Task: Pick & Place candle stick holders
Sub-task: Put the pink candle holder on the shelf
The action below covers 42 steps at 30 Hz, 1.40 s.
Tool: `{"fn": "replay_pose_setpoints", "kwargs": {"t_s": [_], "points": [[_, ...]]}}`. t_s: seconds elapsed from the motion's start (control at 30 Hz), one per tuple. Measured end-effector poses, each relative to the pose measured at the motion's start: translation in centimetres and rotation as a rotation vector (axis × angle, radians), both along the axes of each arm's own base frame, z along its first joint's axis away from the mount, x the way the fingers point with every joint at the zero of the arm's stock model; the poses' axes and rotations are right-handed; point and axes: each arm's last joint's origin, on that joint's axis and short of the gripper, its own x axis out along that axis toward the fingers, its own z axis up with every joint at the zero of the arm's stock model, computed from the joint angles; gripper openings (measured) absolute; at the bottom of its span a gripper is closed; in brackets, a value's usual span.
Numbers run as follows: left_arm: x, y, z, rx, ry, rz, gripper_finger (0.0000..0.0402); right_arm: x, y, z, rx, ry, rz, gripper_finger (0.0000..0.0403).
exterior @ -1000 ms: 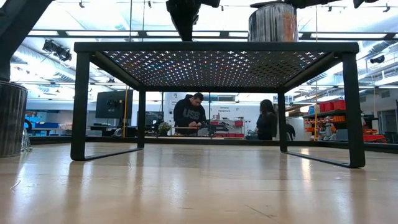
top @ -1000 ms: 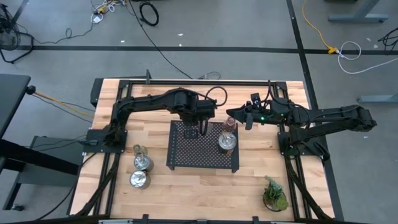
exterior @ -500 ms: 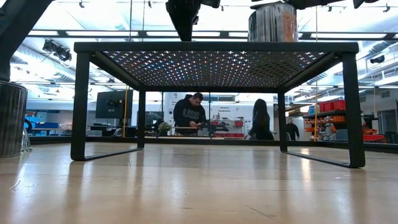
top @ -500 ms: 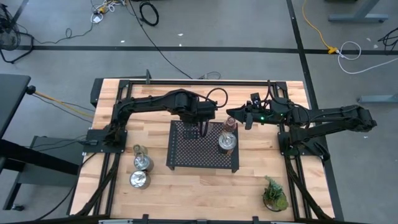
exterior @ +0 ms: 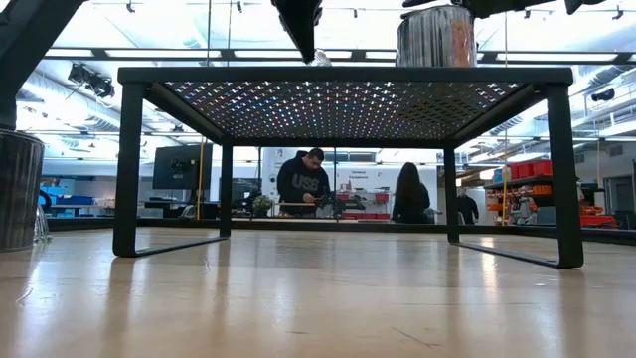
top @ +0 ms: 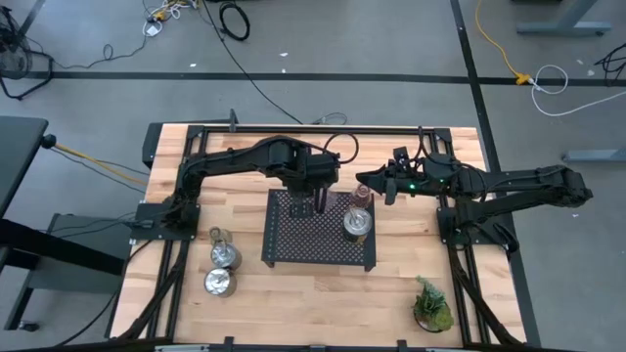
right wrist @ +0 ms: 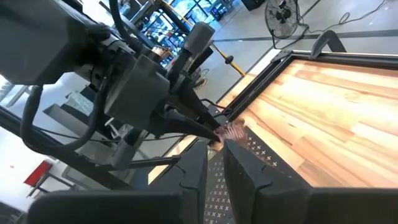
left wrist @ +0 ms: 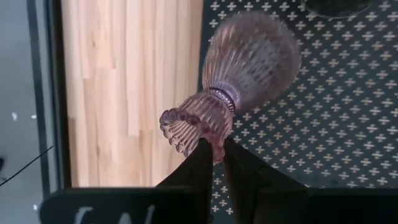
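Left tool [left wrist: 214, 163] pinches the pink glass holder [left wrist: 239, 81] rim over the tray [left wrist: 348, 124]; right tool [right wrist: 214, 163] slightly open.

Pink glass holder [left wrist: 249, 68] on tray, silver holders [top: 224, 254] on table

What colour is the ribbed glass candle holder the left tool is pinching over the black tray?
Pale pink, clearest in the left wrist view: the ribbed glass candle holder.

A black perforated metal tray [top: 315, 256] stands mid-table on the wooden tabletop [top: 323, 298]. A small green potted plant [top: 431, 305] sits at the near right corner. Three people [exterior: 302, 183] stand in the room beyond.
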Motion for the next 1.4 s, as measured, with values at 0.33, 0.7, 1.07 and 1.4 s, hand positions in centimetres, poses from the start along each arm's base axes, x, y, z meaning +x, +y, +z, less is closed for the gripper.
{"fn": "replay_pose_setpoints", "kwargs": {"t_s": [0.33, 0.7, 1.07, 1.4], "points": [[0.0, -1.1, 0.0, 0.002, 0.000, -0.034, 0.0041, 0.0, 0.0, 0.0, -0.004, 0.002, 0.001, 0.0052], [-0.1, -1.2, 0.2, 0.065, -0.003, -0.022, 0.0041, 0.0, 0.0, 0.0, -0.012, 0.004, 0.010, 0.0052], [-1.6, 2.5, 2.1, 0.173, -0.061, 0.158, 0.0041, 0.0, 0.0, -0.1, -0.011, 0.013, 0.013, 0.0052], [-4.3, 8.6, 2.7, -0.044, -0.103, 0.415, 0.0030, 0.0, 0.2, -0.2, 0.000, 0.025, 0.059, 0.0052]]}}
